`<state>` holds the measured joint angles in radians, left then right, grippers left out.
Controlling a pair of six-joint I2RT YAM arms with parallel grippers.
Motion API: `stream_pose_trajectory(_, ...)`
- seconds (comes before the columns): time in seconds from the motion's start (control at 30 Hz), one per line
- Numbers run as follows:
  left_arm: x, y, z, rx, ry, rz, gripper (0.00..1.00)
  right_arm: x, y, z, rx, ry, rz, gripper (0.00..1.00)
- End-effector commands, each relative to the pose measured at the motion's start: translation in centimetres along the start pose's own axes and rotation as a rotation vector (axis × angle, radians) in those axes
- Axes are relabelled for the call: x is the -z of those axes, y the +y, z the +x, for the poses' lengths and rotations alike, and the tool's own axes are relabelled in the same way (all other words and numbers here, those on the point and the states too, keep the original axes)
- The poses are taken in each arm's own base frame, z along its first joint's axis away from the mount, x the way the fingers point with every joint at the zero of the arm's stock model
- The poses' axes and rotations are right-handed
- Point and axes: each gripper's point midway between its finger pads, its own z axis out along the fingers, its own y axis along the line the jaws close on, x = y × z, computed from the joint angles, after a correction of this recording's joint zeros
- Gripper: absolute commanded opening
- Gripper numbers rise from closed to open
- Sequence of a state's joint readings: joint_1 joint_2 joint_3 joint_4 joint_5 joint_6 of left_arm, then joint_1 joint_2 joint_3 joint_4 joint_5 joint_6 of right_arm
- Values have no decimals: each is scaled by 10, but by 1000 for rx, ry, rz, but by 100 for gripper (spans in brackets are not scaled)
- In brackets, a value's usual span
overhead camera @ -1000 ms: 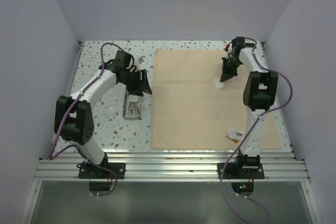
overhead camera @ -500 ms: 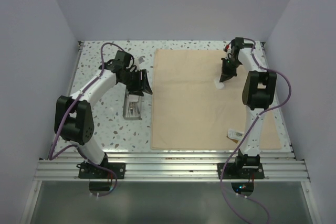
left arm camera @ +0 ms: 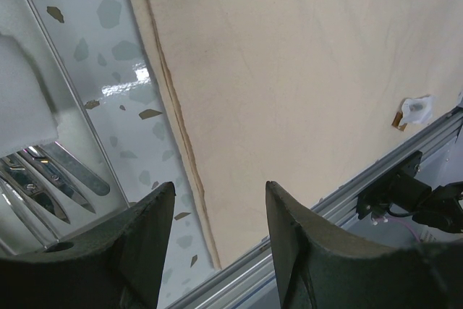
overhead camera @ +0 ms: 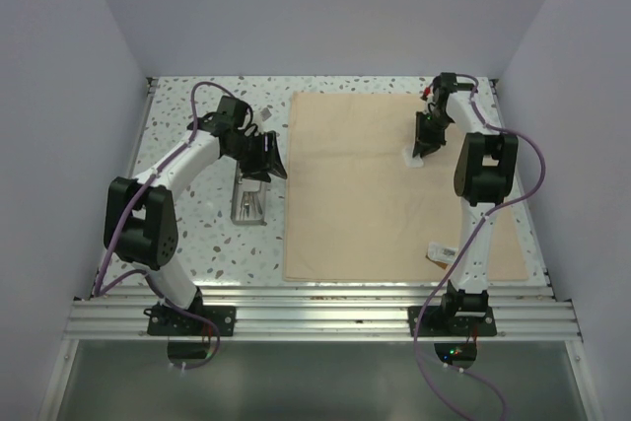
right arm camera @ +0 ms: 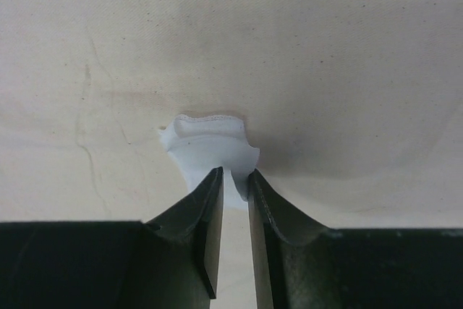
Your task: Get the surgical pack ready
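Where gauze (right arm camera: pixel 206 146) lies on cloth (right arm camera: pixel 325 48), right claw (right arm camera: pixel 234 174) parted

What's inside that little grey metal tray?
Shiny steel tools lie inside the small rectangular grey metal tray, next to a white gauze square. Anything under the gauze is hidden, and the left gripper covers the tray's far end.

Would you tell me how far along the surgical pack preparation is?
Done: cloth spread flat, small packet lying on it. In hand: right gripper at a gauze piece on the cloth, grip unclear. Remaining: the tray, instruments inside, sits beside the cloth by the open left gripper.
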<state>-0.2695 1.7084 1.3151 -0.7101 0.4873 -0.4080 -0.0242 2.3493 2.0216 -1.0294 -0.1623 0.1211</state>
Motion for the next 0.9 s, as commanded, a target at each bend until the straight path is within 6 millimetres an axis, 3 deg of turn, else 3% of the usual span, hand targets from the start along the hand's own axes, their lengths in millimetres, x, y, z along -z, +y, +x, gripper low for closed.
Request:
stream_pose_trajectory(0.0, -2, -8, -10, -26, -27, 37, 57, 23, 0, -10, 10, -47, 32, 26)
stream_pose_trajectory(0.5, 1, -8, -7, -29, -24, 29, 57, 2, -2, -9, 10, -14, 25, 36)
stream_pose_trajectory(0.87, 2, -7, -6, -23, -23, 24, 57, -20, -4, 1, -2, 11, 22, 34)
